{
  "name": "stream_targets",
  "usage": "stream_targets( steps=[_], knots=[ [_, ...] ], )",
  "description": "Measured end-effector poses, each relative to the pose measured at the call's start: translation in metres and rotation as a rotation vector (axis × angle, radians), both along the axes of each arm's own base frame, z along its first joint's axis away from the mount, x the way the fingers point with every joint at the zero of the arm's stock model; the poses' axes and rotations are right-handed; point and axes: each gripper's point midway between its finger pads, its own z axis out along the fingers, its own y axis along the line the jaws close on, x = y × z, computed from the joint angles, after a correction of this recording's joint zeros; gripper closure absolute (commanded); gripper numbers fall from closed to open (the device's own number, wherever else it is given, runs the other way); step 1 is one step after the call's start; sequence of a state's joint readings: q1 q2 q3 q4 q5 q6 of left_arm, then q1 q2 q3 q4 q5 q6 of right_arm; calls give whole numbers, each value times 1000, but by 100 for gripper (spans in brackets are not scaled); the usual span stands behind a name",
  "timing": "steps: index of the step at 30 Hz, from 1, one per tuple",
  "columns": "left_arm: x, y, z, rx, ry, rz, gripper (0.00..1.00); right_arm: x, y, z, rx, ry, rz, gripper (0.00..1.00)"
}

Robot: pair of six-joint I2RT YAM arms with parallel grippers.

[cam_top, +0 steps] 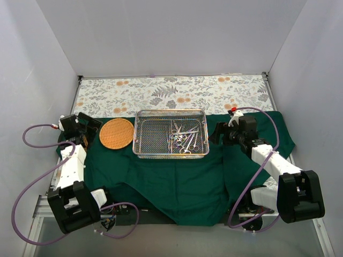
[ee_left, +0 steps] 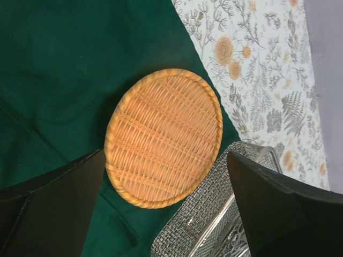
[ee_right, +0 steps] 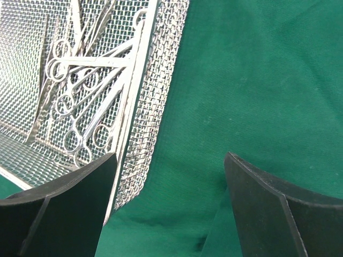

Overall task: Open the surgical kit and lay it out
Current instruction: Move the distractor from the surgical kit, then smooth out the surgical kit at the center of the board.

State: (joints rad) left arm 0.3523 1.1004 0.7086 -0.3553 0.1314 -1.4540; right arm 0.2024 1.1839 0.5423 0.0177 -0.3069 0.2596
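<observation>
The surgical kit's dark green cloth wrap (cam_top: 177, 182) lies spread out flat on the table. On it stands the silver wire-mesh tray (cam_top: 143, 135), with steel scissors and forceps (cam_top: 185, 140) heaped in its right half. My left gripper (cam_top: 92, 127) hovers open just left of the round orange basket (cam_top: 116, 133). In the left wrist view the basket (ee_left: 163, 136) and a tray corner (ee_left: 211, 214) lie ahead of the wide jaws of the left gripper (ee_left: 166, 214), which hold nothing. My right gripper (cam_top: 217, 133) is open beside the tray's right wall (ee_right: 155, 107), over bare cloth (ee_right: 257, 80). The right gripper (ee_right: 169, 209) holds nothing, and the instruments' ring handles (ee_right: 80, 101) show inside the tray.
A floral mat (cam_top: 171, 93) covers the back of the table beyond the cloth. White walls close in the back and both sides. The basket sits on the cloth, nearly touching the tray's left side. Purple cables loop beside both arm bases.
</observation>
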Motion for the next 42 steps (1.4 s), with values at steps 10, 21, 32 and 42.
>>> stream_targets(
  steps=[10,21,32,42],
  knots=[
    [38,-16,16,185,46,-121,2,13,-15,10,-89,-9,-89,11],
    [65,-37,-21,269,157,-284,2,67,-38,20,-224,26,-257,11],
    [68,-24,-17,347,168,-263,2,66,-67,-47,-406,249,-324,9],
    [64,-24,-44,313,249,-258,2,53,-147,-58,-362,428,-657,10]
  ],
)
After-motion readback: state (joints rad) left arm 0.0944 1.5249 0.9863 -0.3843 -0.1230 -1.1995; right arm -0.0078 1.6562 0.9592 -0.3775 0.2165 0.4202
